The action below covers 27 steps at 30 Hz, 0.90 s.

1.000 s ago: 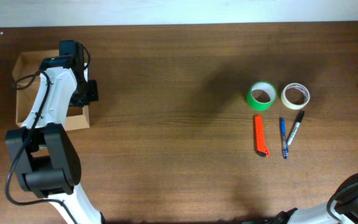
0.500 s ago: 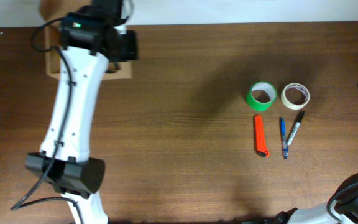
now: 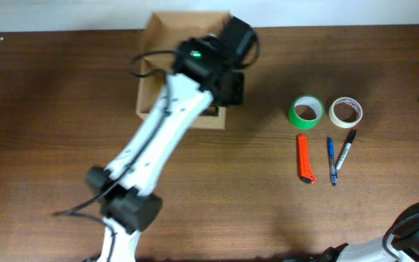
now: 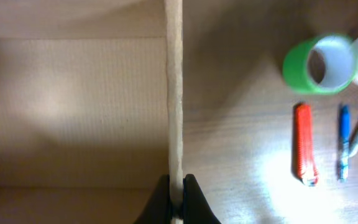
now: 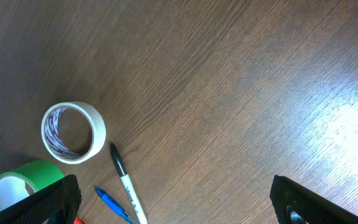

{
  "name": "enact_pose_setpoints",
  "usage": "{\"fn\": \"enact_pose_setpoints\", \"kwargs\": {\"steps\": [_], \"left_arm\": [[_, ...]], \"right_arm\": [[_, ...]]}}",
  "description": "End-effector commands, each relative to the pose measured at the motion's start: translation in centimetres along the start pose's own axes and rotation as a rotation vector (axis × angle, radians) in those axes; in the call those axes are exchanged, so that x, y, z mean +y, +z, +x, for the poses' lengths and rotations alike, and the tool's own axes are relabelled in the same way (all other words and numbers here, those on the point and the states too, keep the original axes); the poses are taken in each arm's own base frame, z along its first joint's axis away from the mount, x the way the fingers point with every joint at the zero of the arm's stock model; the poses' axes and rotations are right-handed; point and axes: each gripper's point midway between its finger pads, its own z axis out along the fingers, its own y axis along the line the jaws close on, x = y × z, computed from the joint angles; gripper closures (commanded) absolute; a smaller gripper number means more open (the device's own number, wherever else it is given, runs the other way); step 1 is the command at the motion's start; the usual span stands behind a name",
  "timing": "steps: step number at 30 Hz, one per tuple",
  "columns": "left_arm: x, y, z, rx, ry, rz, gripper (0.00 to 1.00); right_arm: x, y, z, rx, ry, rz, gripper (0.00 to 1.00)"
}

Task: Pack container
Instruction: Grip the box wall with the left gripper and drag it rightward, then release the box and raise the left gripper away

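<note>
Versus a second ago, the small light-brown cardboard box [image 3: 167,36] is no longer at the table's far-left corner. It is now held in the air above the table, left of the middle, its far side crossing the table edge in the overhead view, and the left arm has swung right with it. The other items have not shifted. The left gripper [image 4: 176,202] is clamped tight on the box's thin right side wall [image 4: 174,93], one finger inside and one outside, with the plain box floor showing to the left. The right gripper [image 5: 174,186] has its jaws spread fully wide, holding nothing, hovering over bare wood. Well right of the box lie a green tape roll [image 3: 306,112] and, just beside it, a cream tape roll [image 3: 345,111]. Below them we see an orange utility knife [image 3: 305,158], a blue pen [image 3: 332,161] and a black marker [image 3: 345,150] side by side. The surface is a dark brown wood-grain table [image 3: 217,189], with a pale wall strip [image 3: 340,11] beyond its far edge.
</note>
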Motion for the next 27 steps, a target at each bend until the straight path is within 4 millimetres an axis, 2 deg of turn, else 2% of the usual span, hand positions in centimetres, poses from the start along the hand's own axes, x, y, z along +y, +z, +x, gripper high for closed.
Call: {"fn": "enact_pose_setpoints", "kwargs": {"steps": [1, 5, 10, 16, 20, 21, 22, 23, 27], "left_arm": [[-1.4, 5.0, 1.3, 0.087, -0.018, -0.052, 0.98], [-2.5, 9.4, 2.3, 0.144, -0.035, -0.078, 0.98], [-3.7, 13.1, 2.4, 0.168, -0.065, -0.051, 0.98], [-6.0, 15.2, 2.3, 0.148, -0.102, -0.001, 0.98], [-7.3, 15.3, 2.6, 0.133, -0.079, 0.013, 0.98], [-7.4, 15.3, 2.7, 0.129, -0.073, 0.009, 0.95], [-7.5, 15.3, 2.7, 0.125, -0.068, 0.004, 0.74], [-7.6, 15.3, 2.7, 0.121, -0.056, -0.001, 0.64], [-7.6, 14.7, 2.7, 0.111, -0.011, -0.015, 0.43]], "right_arm": [[0.2, -0.5, -0.7, -0.023, 0.011, -0.009, 0.01], [0.2, -0.5, -0.7, -0.023, 0.011, -0.009, 0.01], [0.2, -0.5, -0.7, -0.023, 0.011, -0.009, 0.01], [0.2, -0.5, -0.7, -0.023, 0.011, -0.009, 0.01], [0.2, -0.5, -0.7, -0.023, 0.011, -0.009, 0.01], [0.2, -0.5, -0.7, -0.023, 0.011, -0.009, 0.01], [0.2, -0.5, -0.7, -0.023, 0.011, -0.009, 0.01], [0.2, -0.5, -0.7, -0.023, 0.011, -0.009, 0.01], [0.2, -0.5, -0.7, -0.023, 0.011, -0.009, 0.01]]}}
